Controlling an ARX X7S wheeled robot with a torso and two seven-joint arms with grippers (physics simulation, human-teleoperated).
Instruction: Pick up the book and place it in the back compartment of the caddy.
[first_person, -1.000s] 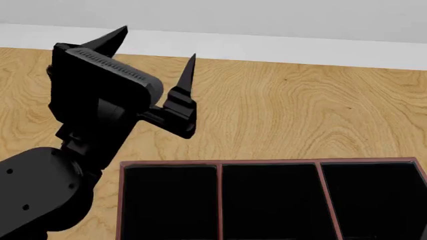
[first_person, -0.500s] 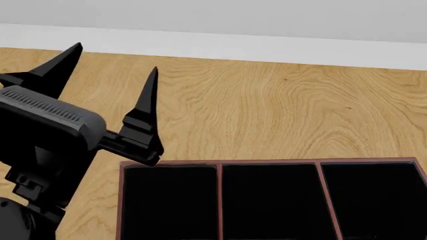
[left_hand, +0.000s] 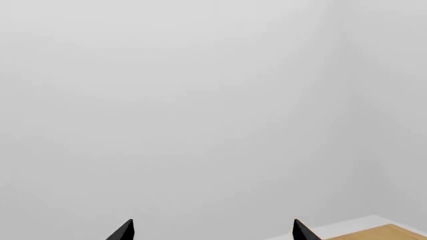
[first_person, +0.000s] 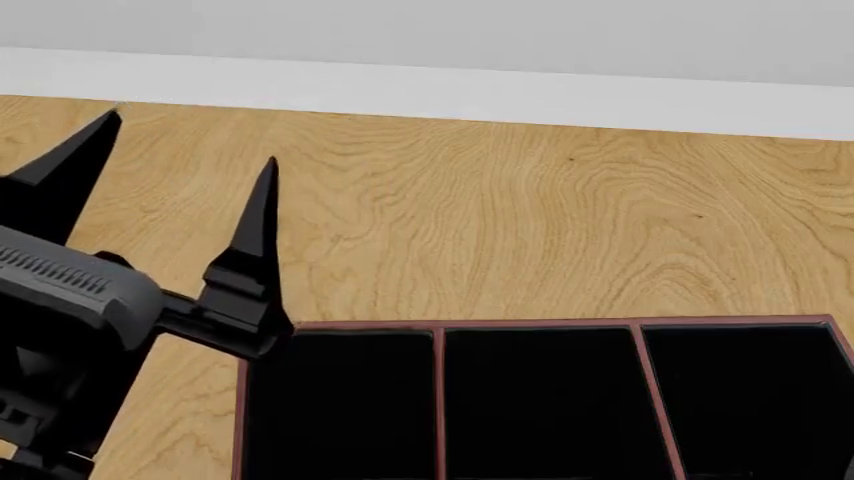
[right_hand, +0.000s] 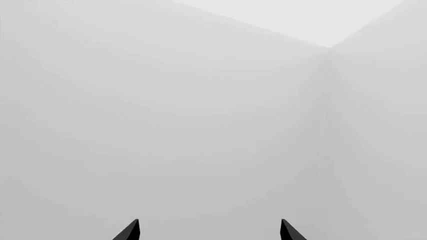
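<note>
The caddy (first_person: 534, 324) fills the lower part of the head view, black inside with a reddish-brown rim and dividers; three of its cells show, and nothing is visible in them. The book is out of view in every frame. My left gripper (first_person: 192, 138) is at the left, over the caddy's back left corner, with its pointed fingers (first_person: 254, 230) aimed upward, spread wide and holding nothing. In the left wrist view the left gripper (left_hand: 212, 230) faces a white wall. My right gripper (right_hand: 209, 230) shows only in its own wrist view, open and empty, also facing the wall.
A wooden tabletop (first_person: 561, 220) stretches behind the caddy to a white strip (first_person: 534, 100) and wall. A sliver of that tabletop (left_hand: 387, 233) shows in the left wrist view.
In the head view my left gripper has dropped lower and shifted left, staying open. The caddy has not moved.
</note>
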